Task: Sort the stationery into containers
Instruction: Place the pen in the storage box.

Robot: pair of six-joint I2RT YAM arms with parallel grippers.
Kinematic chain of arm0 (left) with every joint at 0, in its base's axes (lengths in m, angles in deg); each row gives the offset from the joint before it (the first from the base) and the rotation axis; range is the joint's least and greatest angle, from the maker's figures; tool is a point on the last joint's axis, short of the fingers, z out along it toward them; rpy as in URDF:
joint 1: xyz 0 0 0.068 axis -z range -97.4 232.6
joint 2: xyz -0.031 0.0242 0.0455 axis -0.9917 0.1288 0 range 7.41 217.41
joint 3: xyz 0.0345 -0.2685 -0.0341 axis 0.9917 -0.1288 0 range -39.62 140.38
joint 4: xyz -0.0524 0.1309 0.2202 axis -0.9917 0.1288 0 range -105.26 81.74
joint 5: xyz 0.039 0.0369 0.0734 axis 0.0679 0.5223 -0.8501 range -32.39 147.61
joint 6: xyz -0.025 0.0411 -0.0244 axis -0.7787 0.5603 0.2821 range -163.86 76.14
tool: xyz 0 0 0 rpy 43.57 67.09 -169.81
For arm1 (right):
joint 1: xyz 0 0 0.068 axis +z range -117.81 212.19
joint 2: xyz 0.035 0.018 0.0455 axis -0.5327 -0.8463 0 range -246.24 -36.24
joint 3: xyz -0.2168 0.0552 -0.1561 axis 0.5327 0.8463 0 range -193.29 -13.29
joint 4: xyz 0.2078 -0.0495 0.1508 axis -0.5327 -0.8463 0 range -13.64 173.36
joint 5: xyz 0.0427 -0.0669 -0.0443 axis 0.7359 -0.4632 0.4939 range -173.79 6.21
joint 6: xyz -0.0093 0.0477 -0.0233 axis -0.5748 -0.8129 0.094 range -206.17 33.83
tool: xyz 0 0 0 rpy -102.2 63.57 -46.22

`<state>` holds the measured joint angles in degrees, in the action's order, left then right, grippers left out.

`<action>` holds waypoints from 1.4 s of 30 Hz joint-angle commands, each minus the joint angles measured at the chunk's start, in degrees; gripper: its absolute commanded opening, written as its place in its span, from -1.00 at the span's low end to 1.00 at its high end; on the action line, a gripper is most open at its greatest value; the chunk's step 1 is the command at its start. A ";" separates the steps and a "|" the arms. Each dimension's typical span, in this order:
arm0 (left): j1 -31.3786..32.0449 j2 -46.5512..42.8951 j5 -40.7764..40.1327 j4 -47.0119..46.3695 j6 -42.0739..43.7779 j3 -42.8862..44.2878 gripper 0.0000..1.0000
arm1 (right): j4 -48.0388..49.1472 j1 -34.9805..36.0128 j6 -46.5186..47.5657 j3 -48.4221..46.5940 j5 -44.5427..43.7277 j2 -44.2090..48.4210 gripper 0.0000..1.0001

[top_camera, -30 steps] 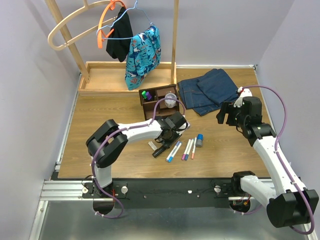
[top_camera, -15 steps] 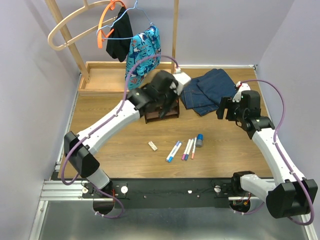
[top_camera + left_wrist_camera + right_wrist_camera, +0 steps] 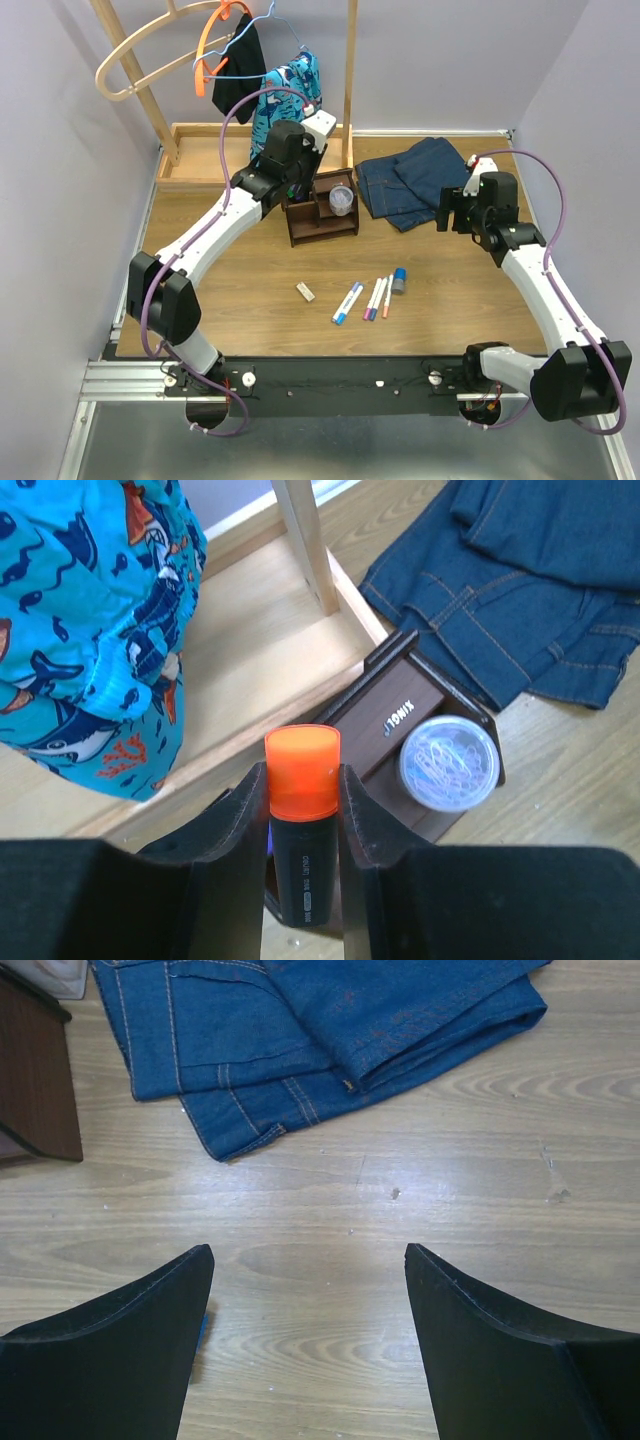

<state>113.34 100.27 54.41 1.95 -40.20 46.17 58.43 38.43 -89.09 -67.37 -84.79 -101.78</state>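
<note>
**Desk:** Top view first. Where is the marker?

**Op:** I'm seeing the left gripper (image 3: 297,178) hanging over the rear left part of the dark organiser (image 3: 325,222), close by the pale tray (image 3: 215,155). The arm is hiding the marker here, so I can't tell its heading from above. The clear tub (image 3: 342,198) is sitting in the organiser's right end. Three thin pens (image 3: 368,299) are lying side by side on the table (image 3: 230,270), long axes running near-left to far-right. The blue-capped bottle (image 3: 399,281) is just beside them and the eraser (image 3: 305,291) is off to their left. The right gripper (image 3: 447,215) is hovering by the near edge of the jeans (image 3: 415,180).

**Desk:** Left wrist?

**Op:** This one is giving me what the top view isn't. The fingers (image 3: 240,820) are clamping the orange-capped marker (image 3: 302,770) from both sides. Its long axis is running across the fingers, with the orange cap up towards the camera and the black body hanging down below them. The cap is showing against the organiser's back edge and the tray's rim. Patterned shorts (image 3: 90,630) are hanging at the left.

**Desk:** Right wrist?

**Op:** I'm watching jaws standing wide apart with only bare table between them. The folded jeans are lying ahead, and a corner of the organiser is showing at the left edge.
</note>
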 commanded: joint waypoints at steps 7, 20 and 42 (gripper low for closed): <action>-3.32 3.90 0.47 -12.38 -1.81 -3.53 -0.52 | 0.93 -1.67 2.39 -1.11 -1.99 -1.79 0.70; -5.25 11.29 1.71 -14.14 -6.91 -1.86 -0.52 | 0.84 -1.93 2.39 -1.11 -1.55 -4.33 0.70; -5.52 5.05 6.19 -15.28 -7.62 -7.58 -0.61 | 1.38 -1.93 2.48 0.83 -1.20 -3.72 0.70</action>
<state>108.16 106.89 57.91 -11.88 -47.35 37.37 59.35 36.94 -87.17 -67.00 -85.64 -105.91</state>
